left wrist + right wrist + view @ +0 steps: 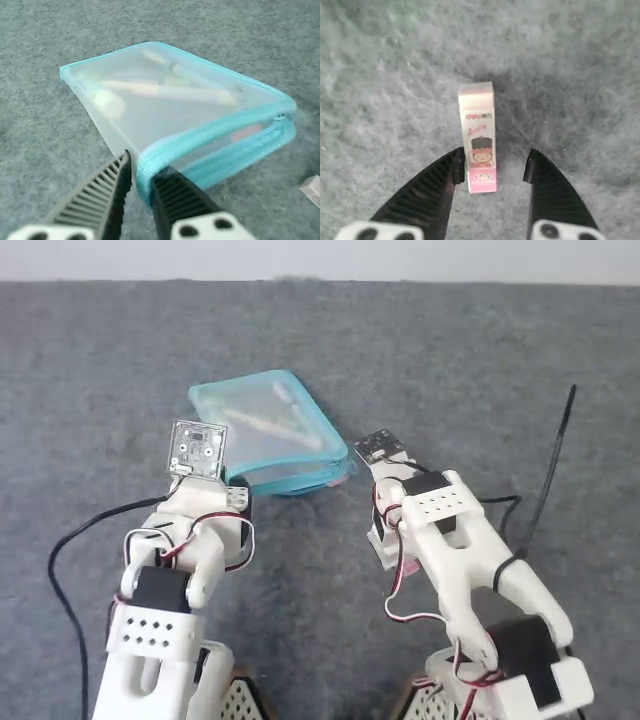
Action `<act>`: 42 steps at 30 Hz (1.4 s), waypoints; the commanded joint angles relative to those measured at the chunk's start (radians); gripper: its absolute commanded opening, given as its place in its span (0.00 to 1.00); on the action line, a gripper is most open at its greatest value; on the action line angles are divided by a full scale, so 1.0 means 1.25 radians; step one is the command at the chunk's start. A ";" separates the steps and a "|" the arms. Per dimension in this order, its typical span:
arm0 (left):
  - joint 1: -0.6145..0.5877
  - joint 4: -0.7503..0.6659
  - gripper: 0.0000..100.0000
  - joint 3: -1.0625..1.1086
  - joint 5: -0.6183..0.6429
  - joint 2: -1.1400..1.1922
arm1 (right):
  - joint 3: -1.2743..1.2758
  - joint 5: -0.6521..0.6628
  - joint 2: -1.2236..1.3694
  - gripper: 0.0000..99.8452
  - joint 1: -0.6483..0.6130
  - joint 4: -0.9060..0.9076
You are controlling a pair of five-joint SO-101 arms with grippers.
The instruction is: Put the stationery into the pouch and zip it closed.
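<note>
While agape, right hand (492, 167) astride one eraser (480, 137); left hand (141, 177) tight on one pouch (165, 115).

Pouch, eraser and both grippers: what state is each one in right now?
pouch: lying flat, zipper edge pinched up, mouth apparently not fully zipped.
pens: already inside the pouch.
eraser: lying outside the pouch, not gripped.
left gripper: shut on the pouch's zipper edge.
right gripper: open, its fingers either side of the eraser.
</note>
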 commanded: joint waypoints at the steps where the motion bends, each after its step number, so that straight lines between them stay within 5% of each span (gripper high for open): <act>1: 0.015 -0.022 0.01 -0.006 -0.010 0.001 | -0.005 0.001 -0.004 0.20 0.003 0.007; 8: 0.015 -0.022 0.01 -0.006 -0.010 0.001 | 0.054 0.002 0.004 0.19 -0.003 -0.026; 14: 0.015 -0.022 0.01 -0.007 -0.007 0.001 | 0.054 0.004 -0.003 0.01 0.006 -0.036; 17: 0.015 -0.022 0.01 -0.006 -0.007 0.001 | 0.047 0.032 -0.009 0.01 0.041 -0.029; 25: 0.015 -0.023 0.01 -0.004 -0.007 0.001 | -0.086 0.134 -0.261 0.01 0.163 0.209; 32: 0.016 -0.023 0.01 -0.004 -0.007 0.001 | -0.223 0.130 -0.462 0.01 -0.015 0.391; 42: 0.016 -0.023 0.01 -0.004 -0.006 0.001 | -0.417 0.091 -0.246 0.01 -0.188 0.393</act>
